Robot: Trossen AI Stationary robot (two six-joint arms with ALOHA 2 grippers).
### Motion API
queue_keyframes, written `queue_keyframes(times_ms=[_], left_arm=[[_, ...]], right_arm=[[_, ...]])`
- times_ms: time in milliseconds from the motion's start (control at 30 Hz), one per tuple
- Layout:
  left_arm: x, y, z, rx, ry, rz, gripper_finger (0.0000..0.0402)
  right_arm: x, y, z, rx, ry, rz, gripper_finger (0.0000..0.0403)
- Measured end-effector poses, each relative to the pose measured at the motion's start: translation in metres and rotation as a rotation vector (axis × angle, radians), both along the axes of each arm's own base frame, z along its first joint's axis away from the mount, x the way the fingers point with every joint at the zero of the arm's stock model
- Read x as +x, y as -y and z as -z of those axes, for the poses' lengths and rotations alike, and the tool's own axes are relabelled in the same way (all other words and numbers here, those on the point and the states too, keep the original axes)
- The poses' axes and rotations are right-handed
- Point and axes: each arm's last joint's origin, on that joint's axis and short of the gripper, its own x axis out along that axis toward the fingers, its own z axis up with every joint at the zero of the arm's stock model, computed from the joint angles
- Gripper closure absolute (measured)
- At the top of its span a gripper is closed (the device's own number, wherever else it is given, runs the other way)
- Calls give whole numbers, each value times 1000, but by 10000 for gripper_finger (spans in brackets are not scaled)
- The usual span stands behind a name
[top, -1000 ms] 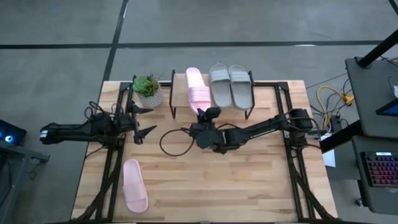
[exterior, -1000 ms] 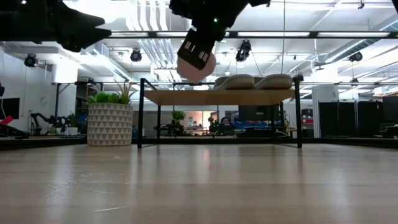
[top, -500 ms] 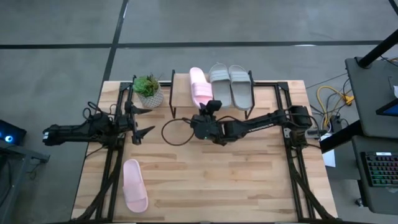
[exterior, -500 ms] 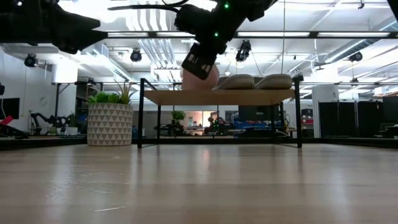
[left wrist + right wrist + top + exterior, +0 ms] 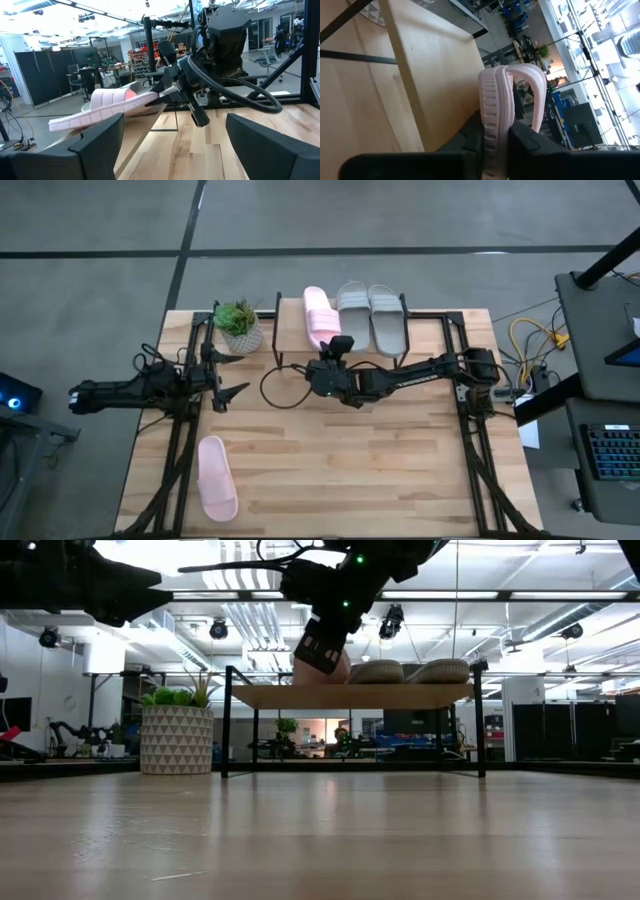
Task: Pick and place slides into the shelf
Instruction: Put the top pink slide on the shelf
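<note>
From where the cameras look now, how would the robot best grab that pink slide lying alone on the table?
The pink slide lies flat, sole down, strap up. Probably best to come straight down with the open left gripper and pinch one long edge of the sole.

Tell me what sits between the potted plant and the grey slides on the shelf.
In the high view, the pink slide lies on the shelf between the potted plant and the grey slides, its near end pinched in the right claw.
</note>
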Motion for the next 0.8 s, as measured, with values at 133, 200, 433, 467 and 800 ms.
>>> queue_keyframes(times_ms=[133,200,433,467,800], left_arm=[[1,0,1,0,-7,0,70],[1,0,1,-1,-12,0,70],[3,0,3,-1,-31,0,70],[4,0,3,-1,-33,0,70],[6,0,4,-2,-53,0,70]], right_arm=[[0,0,0,-4,-9,-3,335],[0,0,0,-12,-28,-7,329],[-2,-5,2,-9,-64,-15,323],[-2,-5,2,-1,-57,-11,323],[-2,-8,-4,66,-34,-19,256]])
